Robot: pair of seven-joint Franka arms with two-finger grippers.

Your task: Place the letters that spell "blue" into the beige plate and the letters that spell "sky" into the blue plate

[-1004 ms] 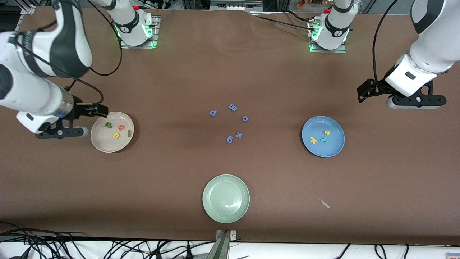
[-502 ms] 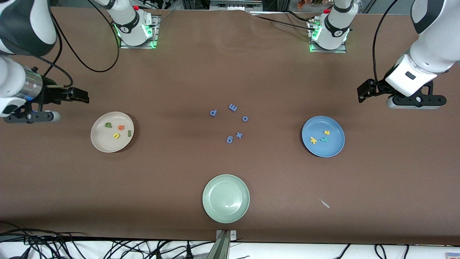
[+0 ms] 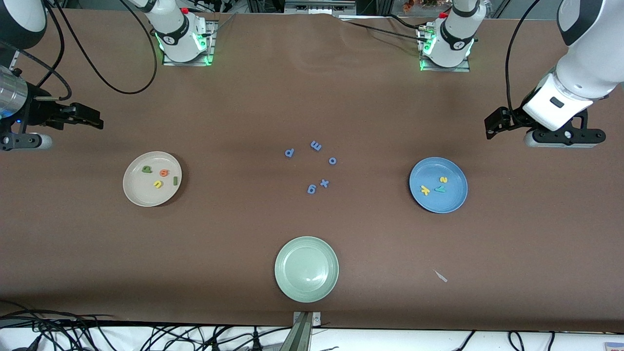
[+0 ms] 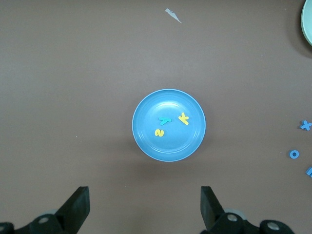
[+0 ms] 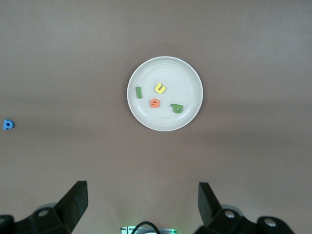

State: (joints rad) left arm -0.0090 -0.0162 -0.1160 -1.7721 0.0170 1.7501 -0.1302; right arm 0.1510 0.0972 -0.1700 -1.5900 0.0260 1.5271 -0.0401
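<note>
The beige plate (image 3: 132,191) lies toward the right arm's end of the table. It holds the dark green b (image 3: 146,169), orange e (image 3: 164,172), yellow u (image 3: 158,184) and green l (image 3: 175,181). The blue plate (image 3: 452,199) lies toward the left arm's end and holds the yellow s (image 3: 443,180), teal y (image 3: 440,188) and yellow k (image 3: 425,190). My right gripper (image 5: 143,202) hangs open and empty high over bare table beside the beige plate (image 5: 165,66). My left gripper (image 4: 145,204) waits open and empty beside the blue plate (image 4: 146,139).
Several blue-purple letters (image 3: 316,145) are scattered in the middle of the table. A pale green plate (image 3: 292,287) sits nearer to the front camera. A small white scrap (image 3: 441,276) lies on the brown cloth. The arm bases (image 3: 183,39) stand along the table's back edge.
The right arm has drawn back from the beige plate toward its own end of the table and risen. The left arm has not moved. No letter has shifted.
</note>
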